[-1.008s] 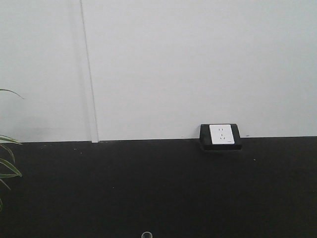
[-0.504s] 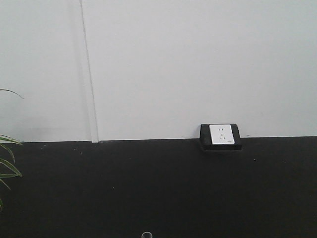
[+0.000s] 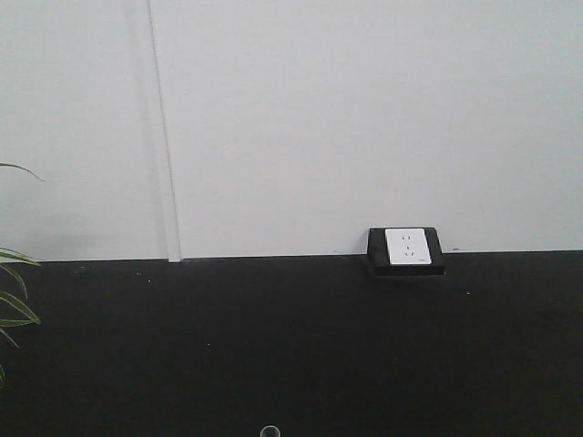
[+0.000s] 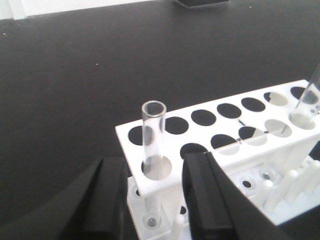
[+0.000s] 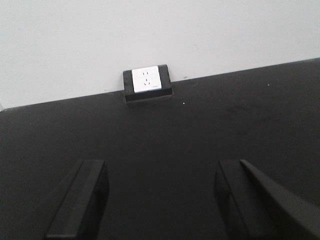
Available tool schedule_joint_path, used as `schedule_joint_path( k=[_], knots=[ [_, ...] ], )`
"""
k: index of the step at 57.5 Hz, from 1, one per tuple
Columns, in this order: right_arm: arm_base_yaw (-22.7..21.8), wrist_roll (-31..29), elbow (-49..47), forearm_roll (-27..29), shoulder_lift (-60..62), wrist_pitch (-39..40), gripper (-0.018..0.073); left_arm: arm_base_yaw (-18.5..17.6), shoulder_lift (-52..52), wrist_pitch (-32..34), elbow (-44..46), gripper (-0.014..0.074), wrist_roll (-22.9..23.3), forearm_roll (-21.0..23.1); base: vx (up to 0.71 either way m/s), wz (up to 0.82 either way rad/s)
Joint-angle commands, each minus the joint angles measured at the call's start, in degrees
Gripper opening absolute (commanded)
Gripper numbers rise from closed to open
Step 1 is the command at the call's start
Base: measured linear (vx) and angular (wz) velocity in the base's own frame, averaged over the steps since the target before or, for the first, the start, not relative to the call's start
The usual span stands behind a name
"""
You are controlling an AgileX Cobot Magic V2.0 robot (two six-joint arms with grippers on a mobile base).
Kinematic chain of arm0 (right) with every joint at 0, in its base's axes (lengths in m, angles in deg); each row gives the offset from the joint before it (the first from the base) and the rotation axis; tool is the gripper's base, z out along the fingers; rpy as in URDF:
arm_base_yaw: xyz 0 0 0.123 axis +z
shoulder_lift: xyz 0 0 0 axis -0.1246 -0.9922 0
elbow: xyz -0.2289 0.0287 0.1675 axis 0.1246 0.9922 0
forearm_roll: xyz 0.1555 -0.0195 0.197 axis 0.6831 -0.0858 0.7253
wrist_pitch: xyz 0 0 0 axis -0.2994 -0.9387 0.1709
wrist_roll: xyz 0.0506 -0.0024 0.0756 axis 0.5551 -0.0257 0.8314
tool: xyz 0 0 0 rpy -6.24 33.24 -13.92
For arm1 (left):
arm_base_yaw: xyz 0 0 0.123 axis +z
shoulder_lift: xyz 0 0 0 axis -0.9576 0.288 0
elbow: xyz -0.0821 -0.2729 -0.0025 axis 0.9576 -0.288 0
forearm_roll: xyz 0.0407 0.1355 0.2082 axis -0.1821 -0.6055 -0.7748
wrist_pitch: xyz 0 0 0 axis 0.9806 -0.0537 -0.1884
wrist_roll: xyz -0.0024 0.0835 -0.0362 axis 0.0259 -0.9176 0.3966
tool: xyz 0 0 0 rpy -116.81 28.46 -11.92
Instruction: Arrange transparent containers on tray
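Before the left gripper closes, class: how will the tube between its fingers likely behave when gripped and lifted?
The tube looks like thin clear glass, so probably fragile and slippery. Slim and hollow, it is likely light. Upright in the rack, it should lift straight out; a tilted pull might jam it.

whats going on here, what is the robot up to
The left gripper is open, with one finger on each side of a clear glass test tube that stands upright in a white test tube rack on the black table. Neither finger appears to touch the tube. A second tube stands towards the rack's other end. The right gripper is open above the table, holding nothing and facing a wall socket. The tray is the white rack.
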Motion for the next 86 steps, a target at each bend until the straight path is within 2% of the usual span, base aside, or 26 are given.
schedule_joint_path(
  k=[1, 20, 39, 45, 56, 62, 68, 76, 86],
  knots=[
    [-0.1, -0.3, -1.9, -0.4, -0.6, 3.8, 0.0521, -0.7, 1.9, 8.3, 1.7, 0.0408, 0.2, 0.0, 0.0, 0.0],
    [-0.1, -0.4, -1.9, -0.4, -0.6, 3.9, 0.0521, -0.7, 10.1, 22.3, 1.7, 0.0408, 0.1, 0.1, 0.0, 0.0],
    [-0.1, -0.4, -1.9, -0.4, -0.6, 3.9, 0.0521, -0.6, 17.6, 33.0, 1.7, 0.0408, 0.1, 0.2, 0.0, 0.0],
    [-0.1, -0.4, -1.9, -0.4, -0.6, 3.9, 0.0521, -0.6, 19.9, 34.7, 1.7, 0.0408, 0.1, 0.6, 0.0, 0.0],
    [-0.1, -0.4, -1.9, -0.4, -0.6, 3.9, 0.0521, -0.6, 23.7, 39.8, 1.7, 0.0408, 0.1, 5.7, 0.0, 0.0],
    [-0.1, -0.4, -1.9, -0.4, -0.6, 3.9, 0.0521, -0.6, 25.5, 42.2, 1.7, 0.0408, 0.1, 5.7, 0.0, 0.0],
    [-0.1, -0.4, -1.9, -0.5, -0.6, 3.9, 0.0521, -0.6, 28.1, 42.3, 1.7, 0.0433, 0.2, 2.6, 0.0, 0.0],
    [-0.1, -0.6, -1.9, -0.5, -0.6, 3.9, 0.0521, -0.6, 29.1, 43.1, 1.7, 0.0469, 0.2, 1.6, 0.0, 0.0],
    [-0.1, -0.6, -1.9, -0.5, -0.6, 3.8, 0.0521, -0.6, 29.3, 44.0, 1.7, 0.047, 0.2, 1.6, 0.0, 0.0]
  ],
)
